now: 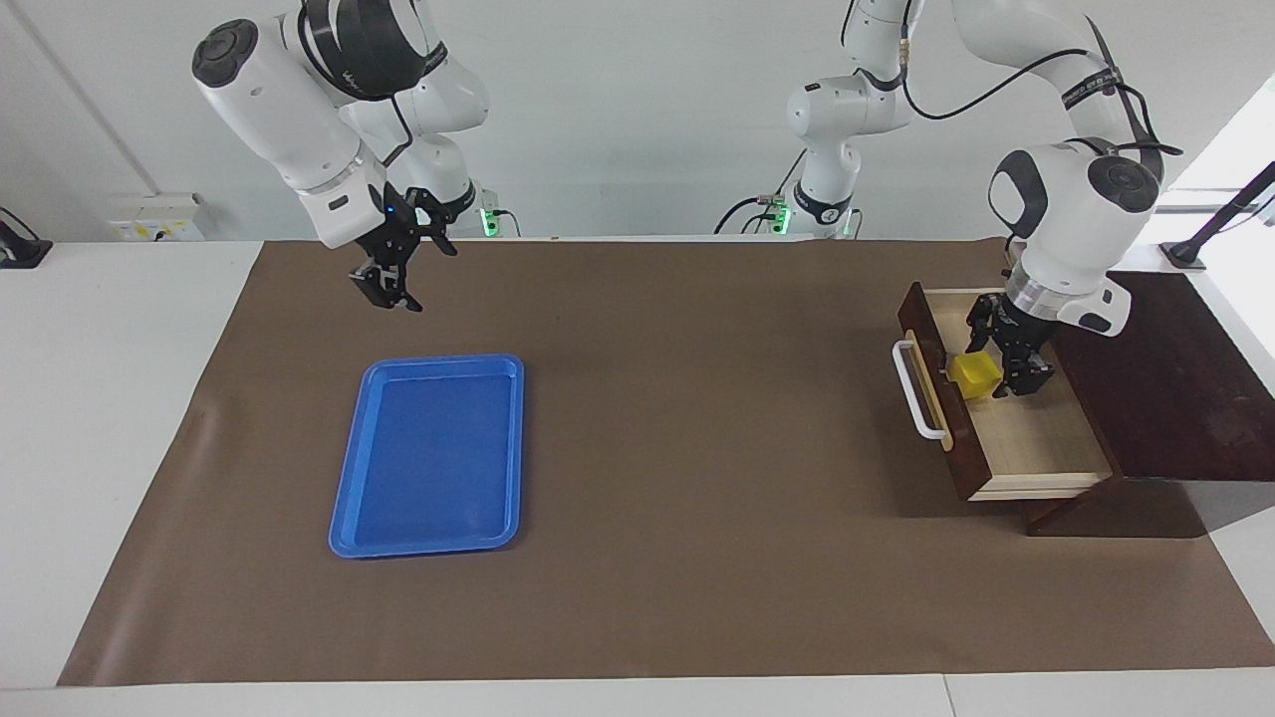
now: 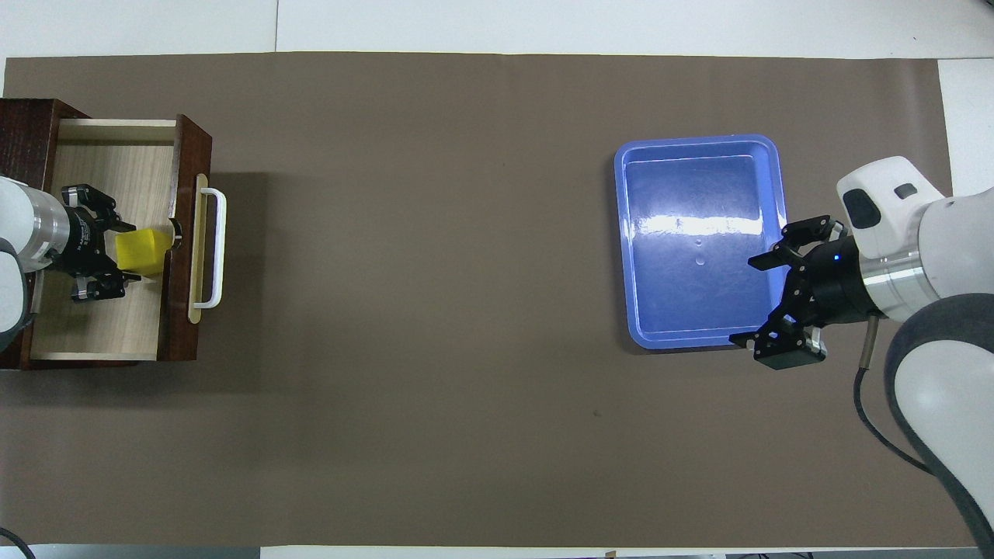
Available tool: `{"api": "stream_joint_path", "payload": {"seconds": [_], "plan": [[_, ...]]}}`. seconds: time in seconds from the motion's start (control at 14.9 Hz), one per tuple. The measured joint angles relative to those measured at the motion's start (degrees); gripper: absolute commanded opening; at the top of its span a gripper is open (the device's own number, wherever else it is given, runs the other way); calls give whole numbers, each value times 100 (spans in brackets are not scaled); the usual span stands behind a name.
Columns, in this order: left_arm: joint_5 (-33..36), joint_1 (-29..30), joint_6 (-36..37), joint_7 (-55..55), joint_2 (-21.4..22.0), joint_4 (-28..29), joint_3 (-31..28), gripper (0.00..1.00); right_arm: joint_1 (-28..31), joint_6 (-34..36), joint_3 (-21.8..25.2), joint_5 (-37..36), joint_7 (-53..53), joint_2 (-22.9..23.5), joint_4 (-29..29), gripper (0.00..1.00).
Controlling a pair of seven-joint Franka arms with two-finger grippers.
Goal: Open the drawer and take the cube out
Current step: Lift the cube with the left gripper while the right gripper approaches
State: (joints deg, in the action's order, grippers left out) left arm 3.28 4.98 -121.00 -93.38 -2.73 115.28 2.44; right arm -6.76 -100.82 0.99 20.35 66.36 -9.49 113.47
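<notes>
The drawer (image 1: 1041,443) of the dark wood box stands pulled open at the left arm's end of the table, its white handle (image 1: 913,393) facing the tray. The yellow cube (image 1: 974,374) rests on its pale floor just inside the front panel; it also shows in the overhead view (image 2: 141,252). My left gripper (image 1: 1001,357) is down in the drawer (image 2: 109,155), open, with one finger on each side of the cube (image 2: 116,252). My right gripper (image 1: 410,277) is open and empty, in the air over the tray's near corner (image 2: 744,303).
A flat blue tray (image 1: 438,360) lies on the brown mat toward the right arm's end (image 2: 699,140). The dark wood box (image 1: 1175,398) extends from the drawer toward the table's edge.
</notes>
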Motion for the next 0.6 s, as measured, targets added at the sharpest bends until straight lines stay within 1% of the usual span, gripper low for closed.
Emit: {"api": "stream_joint_path", "payload": {"seconds": [0.13,0.27,0.4,0.54,0.6], "plan": [[0,3,-21,2,0,-26,-9,0,-71,-1,-7,550,506,-87,209,100],[0,0,113,2,-24,-233,-8,0,-116,-11,-11,1074,1118,-101,456,100],[0,-5,716,2,-118,-818,5,0,-162,-44,-21,1515,1736,-55,644,100],[-14,-33,1492,2,-224,-1590,32,0,-246,-89,-23,1963,2371,88,726,100],[-37,-94,1810,-1,-249,-1887,53,0,-291,-116,-24,2181,2718,188,740,100]]}}
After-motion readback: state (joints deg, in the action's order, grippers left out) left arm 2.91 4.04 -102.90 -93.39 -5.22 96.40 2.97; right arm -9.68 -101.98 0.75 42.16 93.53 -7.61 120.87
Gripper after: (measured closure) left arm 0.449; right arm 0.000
